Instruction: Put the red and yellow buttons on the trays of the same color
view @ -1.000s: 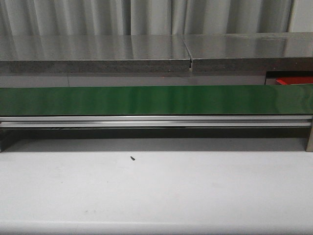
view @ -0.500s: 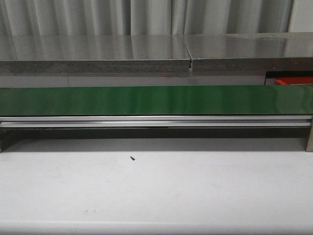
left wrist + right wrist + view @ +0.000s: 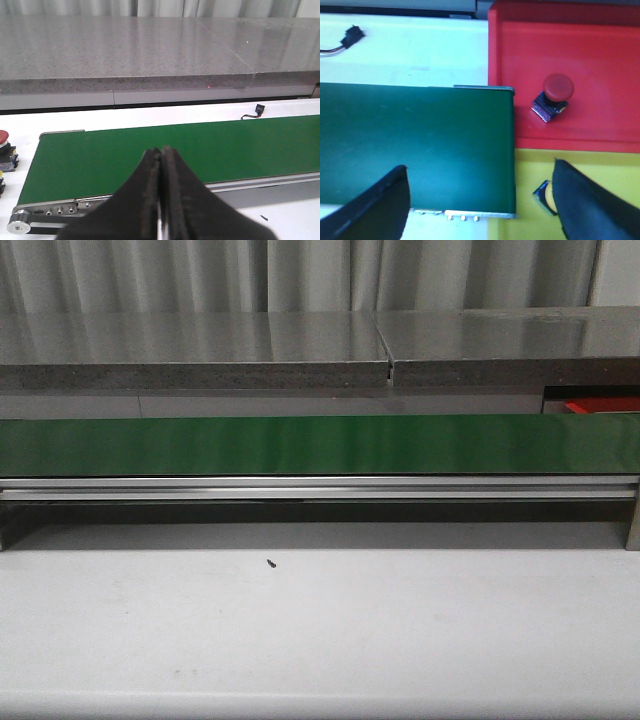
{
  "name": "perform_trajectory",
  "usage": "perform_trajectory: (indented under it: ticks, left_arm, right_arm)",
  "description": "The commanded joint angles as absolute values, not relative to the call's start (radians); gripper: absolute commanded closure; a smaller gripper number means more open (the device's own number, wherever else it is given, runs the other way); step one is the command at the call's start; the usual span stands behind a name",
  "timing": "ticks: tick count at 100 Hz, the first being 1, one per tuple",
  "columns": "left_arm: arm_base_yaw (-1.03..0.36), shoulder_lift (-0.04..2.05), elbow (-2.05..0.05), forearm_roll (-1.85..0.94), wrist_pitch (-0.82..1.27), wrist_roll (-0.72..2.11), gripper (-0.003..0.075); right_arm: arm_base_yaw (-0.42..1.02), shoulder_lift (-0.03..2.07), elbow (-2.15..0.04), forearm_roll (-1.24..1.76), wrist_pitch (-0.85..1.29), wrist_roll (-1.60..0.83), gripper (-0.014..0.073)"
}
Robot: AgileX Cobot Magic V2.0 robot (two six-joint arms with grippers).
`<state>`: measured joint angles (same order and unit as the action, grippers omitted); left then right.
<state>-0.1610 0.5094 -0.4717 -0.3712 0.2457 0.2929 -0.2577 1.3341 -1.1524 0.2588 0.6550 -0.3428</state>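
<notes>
In the right wrist view a red button [image 3: 557,88] on a dark base rests on the red tray [image 3: 610,55]. Beside it lies the yellow tray [image 3: 530,167], holding a yellow button [image 3: 547,196] that is half hidden behind one finger. My right gripper [image 3: 479,165] hangs open over the end of the green belt [image 3: 420,140], nothing between its fingers. In the left wrist view my left gripper [image 3: 161,151] is shut and empty above the belt's other end. Another red button [image 3: 4,136] stands on the white table beside that end. Neither gripper shows in the front view.
The green conveyor belt [image 3: 320,445] runs across the table on a metal rail [image 3: 320,488], with a grey counter [image 3: 190,350] behind it. A corner of the red tray [image 3: 600,406] shows at the far right. A black cable plug [image 3: 258,108] lies behind the belt.
</notes>
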Motion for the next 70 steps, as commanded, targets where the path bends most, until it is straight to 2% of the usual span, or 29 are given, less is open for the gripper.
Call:
perform_trajectory:
  ticks: [1,27,34,42,58,70]
  left_arm:
    - [-0.17,0.511,-0.499,-0.384,0.172,0.294,0.0739]
    - [-0.17,0.511,-0.499,-0.384,0.172,0.294,0.0739]
    - [-0.17,0.511,-0.499,-0.384,0.172,0.294,0.0739]
    - [-0.17,0.511,-0.499,-0.384,0.172,0.294,0.0739]
    - [-0.17,0.511,-0.499,-0.384,0.172,0.294,0.0739]
    - [-0.17,0.511,-0.499,-0.384,0.172,0.294,0.0739]
  right_arm:
    - [-0.224,1.197,-1.084,0.271,0.554,-0.365,0.0013]
    - [-0.161,0.944,-0.829,0.275,0.56,-0.365,0.0016]
    - [-0.156,0.878,-0.776,0.283,0.561,-0.365,0.0056]
    - [-0.155,0.808,-0.731,0.307,0.562,-0.365,0.0154]
    - [-0.155,0.676,-0.652,0.316,0.564,-0.365,0.0461]
    - [-0.155,0.606,-0.63,0.316,0.566,-0.365,0.0637]
